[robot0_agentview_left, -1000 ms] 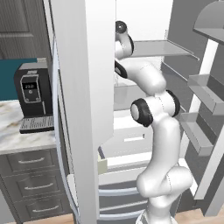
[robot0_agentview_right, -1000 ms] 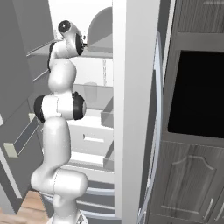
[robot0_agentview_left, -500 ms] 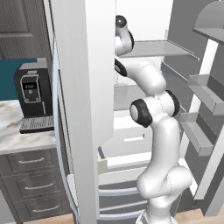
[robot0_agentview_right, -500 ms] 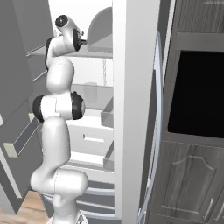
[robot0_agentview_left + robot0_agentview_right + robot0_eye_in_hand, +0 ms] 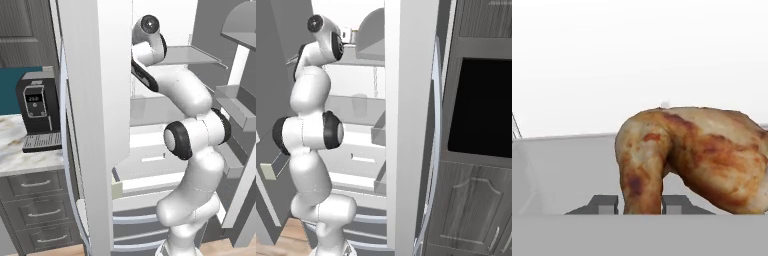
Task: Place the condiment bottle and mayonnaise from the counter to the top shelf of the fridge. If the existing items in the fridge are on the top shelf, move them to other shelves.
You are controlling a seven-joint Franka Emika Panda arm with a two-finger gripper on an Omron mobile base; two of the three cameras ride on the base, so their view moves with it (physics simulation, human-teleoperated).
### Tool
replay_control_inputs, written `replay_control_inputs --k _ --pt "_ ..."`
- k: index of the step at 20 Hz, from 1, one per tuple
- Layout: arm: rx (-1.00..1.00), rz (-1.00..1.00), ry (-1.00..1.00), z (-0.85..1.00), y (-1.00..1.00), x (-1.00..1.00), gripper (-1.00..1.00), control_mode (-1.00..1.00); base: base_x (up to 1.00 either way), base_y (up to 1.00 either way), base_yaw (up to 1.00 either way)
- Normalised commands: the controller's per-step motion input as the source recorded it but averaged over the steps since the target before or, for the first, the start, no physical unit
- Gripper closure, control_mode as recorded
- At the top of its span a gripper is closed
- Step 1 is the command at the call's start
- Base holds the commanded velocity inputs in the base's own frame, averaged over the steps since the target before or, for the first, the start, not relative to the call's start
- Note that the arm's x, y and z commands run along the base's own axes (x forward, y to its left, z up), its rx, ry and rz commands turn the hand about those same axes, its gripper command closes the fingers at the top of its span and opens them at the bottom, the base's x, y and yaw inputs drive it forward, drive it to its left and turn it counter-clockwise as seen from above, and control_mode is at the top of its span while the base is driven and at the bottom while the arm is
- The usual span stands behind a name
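An orange-brown roasted lump (image 5: 697,150), the existing item, fills the hand view close up, held just above a pale grey shelf floor (image 5: 567,165) inside the white fridge (image 5: 95,100). My gripper (image 5: 640,202) is shut on the lump's lower narrow end, with one dark fingertip (image 5: 604,202) on each side of it. In the base views the arm (image 5: 185,95) reaches up into the fridge at the level of the top shelf (image 5: 185,55), and its hand is hidden behind the door only in the left one. The counter (image 5: 20,150) lies to the left. The condiment bottle and mayonnaise are out of view.
A black coffee machine (image 5: 37,110) stands on the counter over dark grey drawers (image 5: 35,210). The open fridge door (image 5: 408,125) stands close beside the arm. Door bins (image 5: 237,102) jut out on the right, white fridge drawers (image 5: 356,160) sit below, and a dark wall oven (image 5: 481,110) lies beyond.
The gripper has closed on the orange-brown lump. The wrist has risen slightly at the top shelf; the base has not moved.
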Motion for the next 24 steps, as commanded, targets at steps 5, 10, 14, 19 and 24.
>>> replay_control_inputs --k 5,10,14,19,24 --pt "0.06 0.02 -0.39 0.27 -0.35 -1.00 1.00 -1.00 0.00 0.00 0.00" --pt "0.10 0.00 -0.27 0.67 -0.37 -1.00 1.00 -1.00 0.00 0.00 0.00" --pt "0.01 0.00 -0.08 0.64 -0.33 -1.00 1.00 -1.00 0.00 0.00 0.00" --pt "-0.05 0.02 0.17 0.15 -0.18 -1.00 1.00 -1.00 0.00 0.00 0.00" --pt "-0.21 0.08 0.39 -0.47 0.00 -1.00 1.00 -1.00 0.00 0.00 0.00"
